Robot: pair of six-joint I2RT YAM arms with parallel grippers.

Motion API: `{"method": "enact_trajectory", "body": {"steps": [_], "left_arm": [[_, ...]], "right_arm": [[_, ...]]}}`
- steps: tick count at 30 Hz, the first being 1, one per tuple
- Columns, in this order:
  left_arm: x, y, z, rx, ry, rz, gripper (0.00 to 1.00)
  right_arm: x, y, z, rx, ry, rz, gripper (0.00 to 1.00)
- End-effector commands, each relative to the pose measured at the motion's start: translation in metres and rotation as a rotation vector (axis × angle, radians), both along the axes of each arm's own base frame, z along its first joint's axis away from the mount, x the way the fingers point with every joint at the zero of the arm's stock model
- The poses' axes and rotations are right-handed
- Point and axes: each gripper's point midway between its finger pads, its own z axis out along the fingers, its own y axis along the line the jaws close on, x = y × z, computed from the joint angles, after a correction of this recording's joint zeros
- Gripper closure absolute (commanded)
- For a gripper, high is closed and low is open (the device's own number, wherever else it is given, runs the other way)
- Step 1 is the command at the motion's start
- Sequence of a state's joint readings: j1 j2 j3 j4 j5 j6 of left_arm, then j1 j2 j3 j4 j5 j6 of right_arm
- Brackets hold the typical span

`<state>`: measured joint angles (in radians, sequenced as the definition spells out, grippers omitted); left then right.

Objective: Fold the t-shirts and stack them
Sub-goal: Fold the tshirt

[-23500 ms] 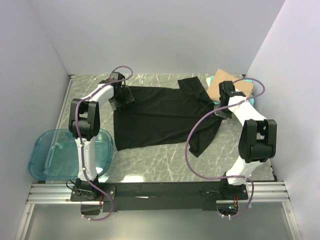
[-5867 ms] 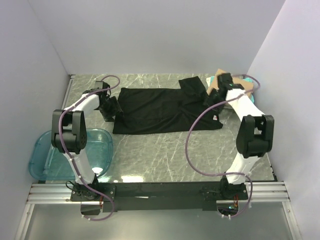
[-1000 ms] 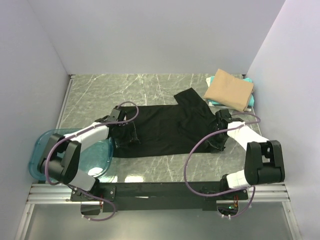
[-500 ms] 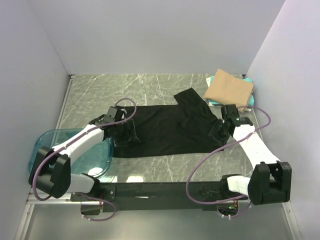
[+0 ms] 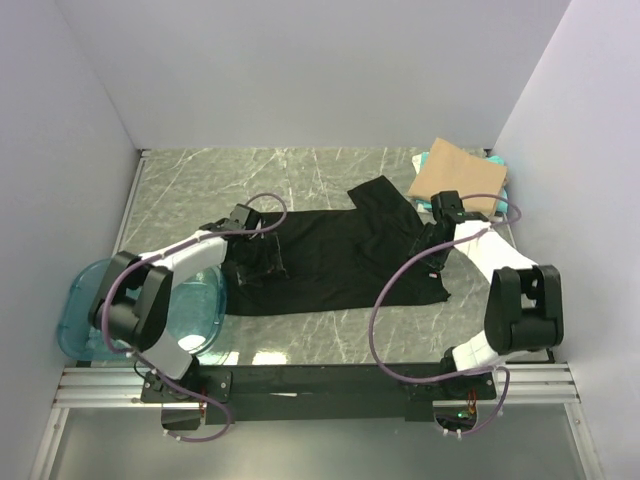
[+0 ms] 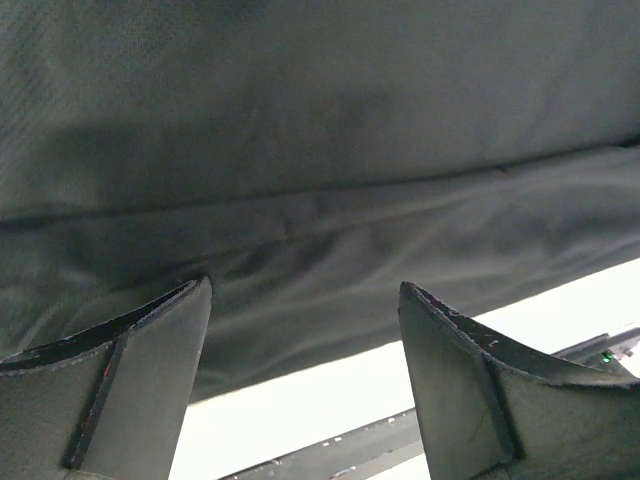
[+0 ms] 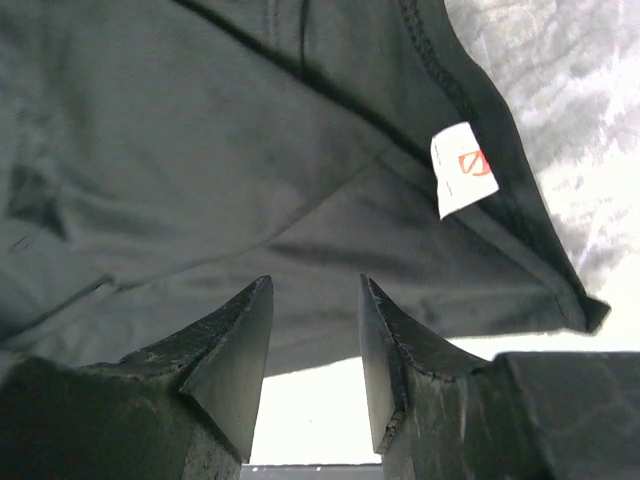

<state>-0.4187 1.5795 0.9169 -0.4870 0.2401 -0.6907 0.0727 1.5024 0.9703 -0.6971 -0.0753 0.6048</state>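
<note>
Now black t-shirt (image 5: 330, 262) lies mid-table as long strip, tan t-shirt (image 5: 458, 178) far right. Left gripper (image 6: 305, 292) gapes wide over left end; right gripper (image 7: 316, 290) part open, empty, near white label (image 7: 462, 165). I'd pinch both ends evenly, lift together, keep crease straight.

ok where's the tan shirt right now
In the top view the tan shirt lies folded in the far right corner of the table, on top of the teal shirt, just beyond the black shirt's right end.

Matt black cloth t-shirt (image 5: 330, 265) on glossy, seemingly stone table (image 5: 300, 172).
</note>
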Motion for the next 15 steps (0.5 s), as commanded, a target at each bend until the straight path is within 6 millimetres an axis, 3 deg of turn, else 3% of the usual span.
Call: {"method": "enact_trajectory", "body": {"steps": [1, 8, 15], "left_arm": [[0.015, -0.011, 0.004, -0.031, -0.048, -0.041, 0.19], [-0.002, -0.005, -0.032, -0.002, 0.024, -0.062, 0.19], [-0.022, -0.002, -0.046, 0.010, 0.054, -0.072, 0.19]], "right_arm": [[0.003, -0.002, -0.013, -0.024, -0.005, 0.022, 0.53], [-0.021, -0.011, -0.040, -0.070, 0.106, 0.005, 0.54], [-0.050, -0.017, -0.051, -0.081, 0.178, -0.036, 0.55]]}}
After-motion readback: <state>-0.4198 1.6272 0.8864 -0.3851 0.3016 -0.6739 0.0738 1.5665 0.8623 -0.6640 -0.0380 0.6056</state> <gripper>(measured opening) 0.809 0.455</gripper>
